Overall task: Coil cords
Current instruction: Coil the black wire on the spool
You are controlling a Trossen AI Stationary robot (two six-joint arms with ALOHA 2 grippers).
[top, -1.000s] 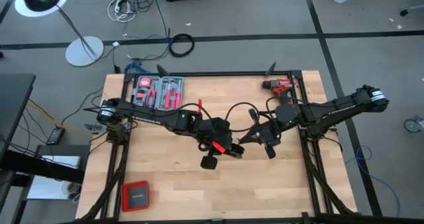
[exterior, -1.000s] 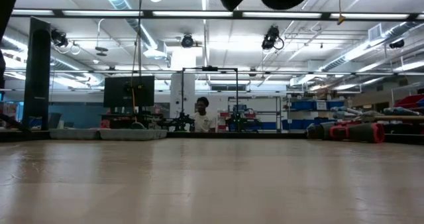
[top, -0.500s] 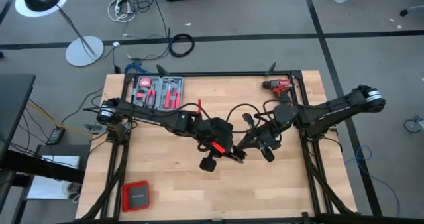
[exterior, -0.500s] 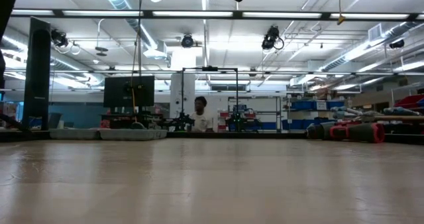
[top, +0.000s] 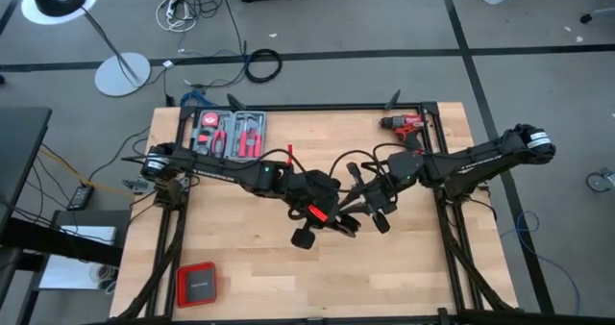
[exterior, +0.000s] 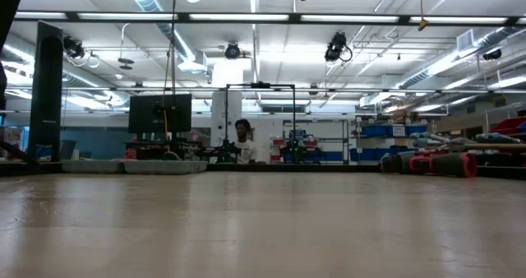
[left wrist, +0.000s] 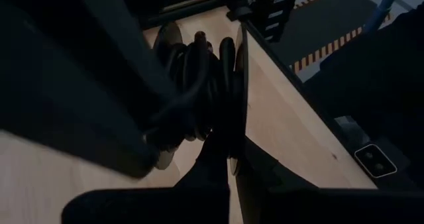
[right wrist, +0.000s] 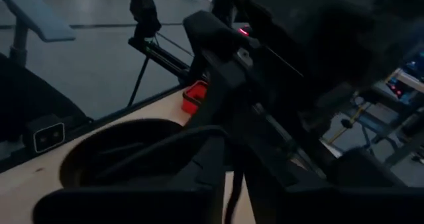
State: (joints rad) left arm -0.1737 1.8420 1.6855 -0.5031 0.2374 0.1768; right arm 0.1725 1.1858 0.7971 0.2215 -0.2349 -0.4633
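Observation:
The thin black cord (top: 357, 158) is up over the middle of the table. Part of it is wound into several turns (left wrist: 199, 61). The rest arcs in a loose loop toward the far side. My left gripper (top: 336, 221) reaches in from the table's left and is shut on the wound turns. My right gripper (top: 369, 212) comes in from the right and stands close beside the left one. In the right wrist view a cord strand (right wrist: 165, 139) runs in front of it, but whether it touches the cord is hidden in the dark. My left gripper pinches the wound turns of the cord (left wrist: 211, 65) between its two fingers (left wrist: 240, 58). The strands lie side by side in the gap. The fingers slant down from the table's left. The bundle is lifted clear of the table, and the free loop trails toward the far side.
A red drill (top: 404, 124) lies at the far right of the table, an open tool case (top: 229, 133) at the far left, and a red box (top: 197, 285) at the near left corner. A black frame rail (top: 317, 109) runs along the far edge.
My right gripper has moved a little toward the table's left and near edge, closing in on the left gripper. The loose cord loop has shifted with it. The left gripper has stayed in place with the coil.

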